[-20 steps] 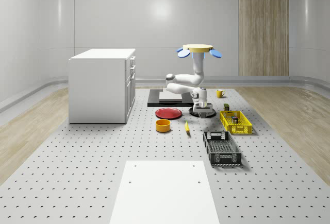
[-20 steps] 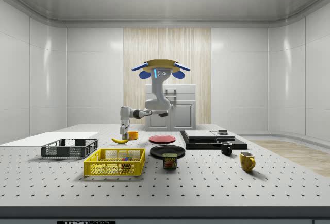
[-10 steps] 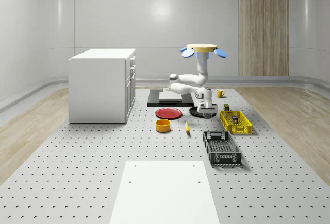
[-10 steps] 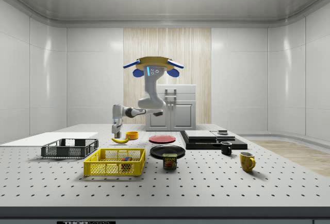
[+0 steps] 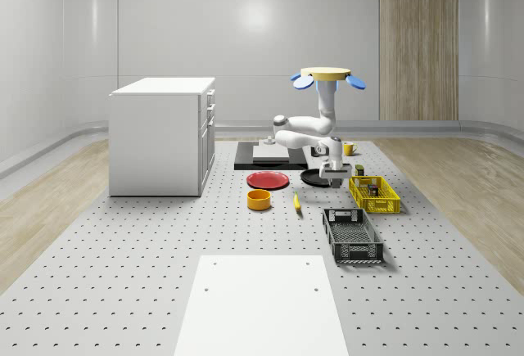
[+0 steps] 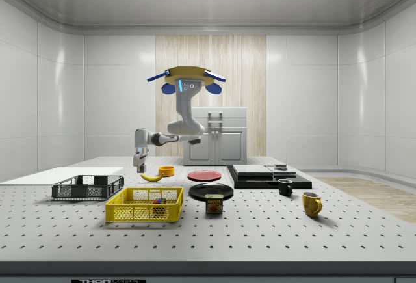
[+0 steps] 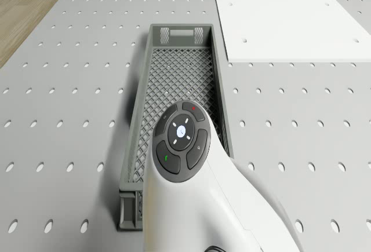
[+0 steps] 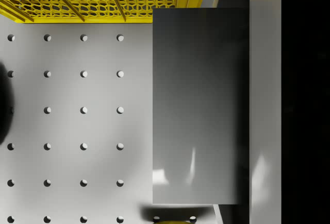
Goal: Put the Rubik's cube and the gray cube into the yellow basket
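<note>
Whole-scene view, robot: drone [image 5: 332, 78] hovering above the table [image 5: 123, 290], by the far end of the basket [image 5: 374, 195]; arm [image 5: 307, 129] bent down, gripper [image 5: 334, 178] low, just beside the basket's far corner, not yet over it.
Whole-scene view, surface: pale perforated table; crate [image 5: 352, 234] nearer the camera than the basket; white board [image 5: 262, 299] at the front; red plate [image 5: 268, 179], orange bowl [image 5: 259, 199] and banana [image 5: 296, 201] mid-table; white cabinet [image 5: 162, 135] to this view's left.
Side view, task things: Rubik's cube [image 6: 158, 200] seemingly already inside the basket, seen as a small coloured shape through the mesh.
Side view, room: plain white walls, wood panel [image 6: 211, 94] behind the drone, bright ceiling light; can [image 6: 214, 203] and two mugs toward this view's right.
Drone view: arm over the crate, white board beyond it.
Wrist view, hand: gray cube [image 8: 201, 105] close against the camera, apparently clamped between the fingers; basket edge just ahead, bare table below.
Progress: roughly half done by the look of it; Rubik's cube in, gray cube lifted.
Left to do: carrying over the basket rim, then letting go.
</note>
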Robot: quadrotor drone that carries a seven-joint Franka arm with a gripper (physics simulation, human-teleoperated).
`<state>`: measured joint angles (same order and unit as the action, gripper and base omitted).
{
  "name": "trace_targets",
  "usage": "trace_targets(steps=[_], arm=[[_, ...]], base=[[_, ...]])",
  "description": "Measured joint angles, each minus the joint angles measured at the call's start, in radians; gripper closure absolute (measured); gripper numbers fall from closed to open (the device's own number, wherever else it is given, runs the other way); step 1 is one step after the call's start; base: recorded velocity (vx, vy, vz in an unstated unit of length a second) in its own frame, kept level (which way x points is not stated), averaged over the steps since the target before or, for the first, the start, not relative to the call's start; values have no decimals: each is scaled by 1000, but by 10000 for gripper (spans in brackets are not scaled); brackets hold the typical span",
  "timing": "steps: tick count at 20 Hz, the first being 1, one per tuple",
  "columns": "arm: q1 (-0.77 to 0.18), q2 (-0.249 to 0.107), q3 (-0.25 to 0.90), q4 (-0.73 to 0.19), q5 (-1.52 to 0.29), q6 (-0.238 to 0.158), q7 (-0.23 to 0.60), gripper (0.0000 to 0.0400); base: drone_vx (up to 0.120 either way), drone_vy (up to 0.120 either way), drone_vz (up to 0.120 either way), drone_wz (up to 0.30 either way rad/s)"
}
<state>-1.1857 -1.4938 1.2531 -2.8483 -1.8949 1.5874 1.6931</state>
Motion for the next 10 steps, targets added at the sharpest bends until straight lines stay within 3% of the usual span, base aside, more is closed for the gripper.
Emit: trace_targets(steps=[5, 7, 10], arm=[[-1, -2, 0, 0, 1, 2, 1, 150], [-1, -3, 1, 0, 1, 3, 1, 150], [-1, -4, 1, 0, 2, 4, 1, 150]], base=[[0, 120, 120, 0], [0, 0, 120, 0], [0, 107, 0, 0]])
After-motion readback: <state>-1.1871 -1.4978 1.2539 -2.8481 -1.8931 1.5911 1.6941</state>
